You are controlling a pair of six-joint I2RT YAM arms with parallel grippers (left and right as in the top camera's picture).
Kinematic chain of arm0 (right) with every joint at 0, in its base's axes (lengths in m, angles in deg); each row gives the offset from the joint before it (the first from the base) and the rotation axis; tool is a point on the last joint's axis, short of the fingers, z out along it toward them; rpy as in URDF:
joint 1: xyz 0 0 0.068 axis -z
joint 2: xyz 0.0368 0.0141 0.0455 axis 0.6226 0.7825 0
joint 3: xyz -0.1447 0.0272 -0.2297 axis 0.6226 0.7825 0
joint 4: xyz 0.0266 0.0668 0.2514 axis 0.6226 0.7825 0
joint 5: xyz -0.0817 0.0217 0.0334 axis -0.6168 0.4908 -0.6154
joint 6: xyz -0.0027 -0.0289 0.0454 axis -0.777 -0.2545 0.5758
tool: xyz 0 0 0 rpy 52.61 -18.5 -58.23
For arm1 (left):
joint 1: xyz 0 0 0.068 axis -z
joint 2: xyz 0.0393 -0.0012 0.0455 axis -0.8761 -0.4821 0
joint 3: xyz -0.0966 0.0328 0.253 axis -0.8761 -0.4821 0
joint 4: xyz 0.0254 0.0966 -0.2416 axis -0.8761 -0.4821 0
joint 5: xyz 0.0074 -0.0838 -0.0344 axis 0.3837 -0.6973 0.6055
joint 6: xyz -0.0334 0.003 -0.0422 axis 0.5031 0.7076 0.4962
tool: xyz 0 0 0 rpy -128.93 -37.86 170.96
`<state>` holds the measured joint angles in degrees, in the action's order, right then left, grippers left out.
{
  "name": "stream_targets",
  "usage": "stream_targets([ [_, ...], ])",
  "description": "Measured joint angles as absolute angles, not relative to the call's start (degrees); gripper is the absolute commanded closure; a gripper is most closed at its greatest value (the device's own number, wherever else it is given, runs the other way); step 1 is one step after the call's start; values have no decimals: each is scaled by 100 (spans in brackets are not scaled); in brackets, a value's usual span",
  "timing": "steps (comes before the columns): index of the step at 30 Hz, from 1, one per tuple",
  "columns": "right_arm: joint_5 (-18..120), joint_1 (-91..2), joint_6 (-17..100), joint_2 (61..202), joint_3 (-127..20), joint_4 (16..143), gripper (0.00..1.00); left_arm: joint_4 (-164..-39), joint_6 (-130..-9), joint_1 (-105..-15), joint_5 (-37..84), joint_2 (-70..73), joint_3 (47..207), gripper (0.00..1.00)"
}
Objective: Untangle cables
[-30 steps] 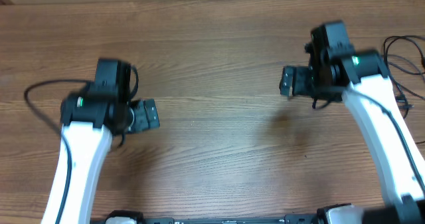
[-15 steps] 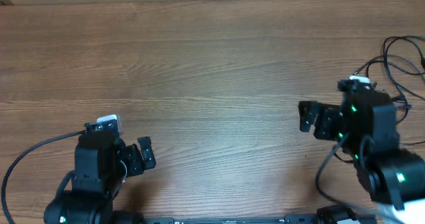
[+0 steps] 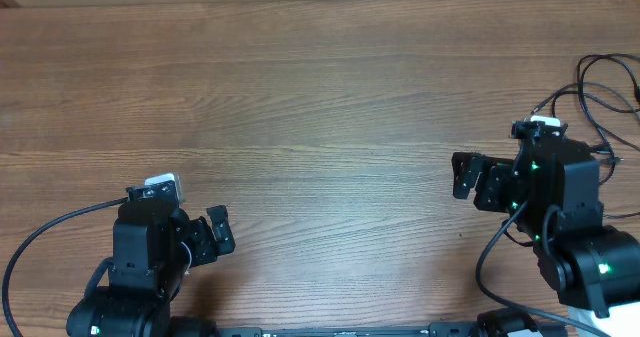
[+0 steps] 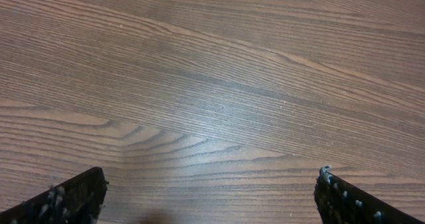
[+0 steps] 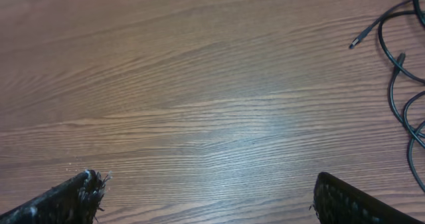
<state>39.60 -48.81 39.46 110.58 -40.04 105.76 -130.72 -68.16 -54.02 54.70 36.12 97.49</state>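
As right gripper (image 5: 207,191) gapes, cables (image 5: 392,84) apart, rightward

You get soft, even light from above on the brown wood-grain tabletop (image 3: 330,87), and shadows stay faint. A pale sheen sits mid-frame in your right wrist view. All three views are bright and sharp, the grain crisp; only the dark fingertips (image 4: 73,201) in the wrist views' bottom corners look slightly soft

Table (image 4: 212,84): brown wood, wavy darker grain ahead of the jaws. Cables (image 5: 390,91): black, beyond the right gripper (image 5: 209,199) to the right of its jaws. Left gripper (image 4: 211,199) fingers (image 4: 70,199): black, pale-specked (possibly scuffing).
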Motion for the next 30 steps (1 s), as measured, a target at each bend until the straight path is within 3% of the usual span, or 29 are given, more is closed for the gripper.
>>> stream_targets([
  [17,3958,-4873,3946,11801,-3978,10689,0,-13085,-6816,-5402,5470,3612,9747,0],
  [30,3921,-4805,3434,9626,-3849,9763,0,-13085,-6816,-5402,5470,3612,9725,1],
])
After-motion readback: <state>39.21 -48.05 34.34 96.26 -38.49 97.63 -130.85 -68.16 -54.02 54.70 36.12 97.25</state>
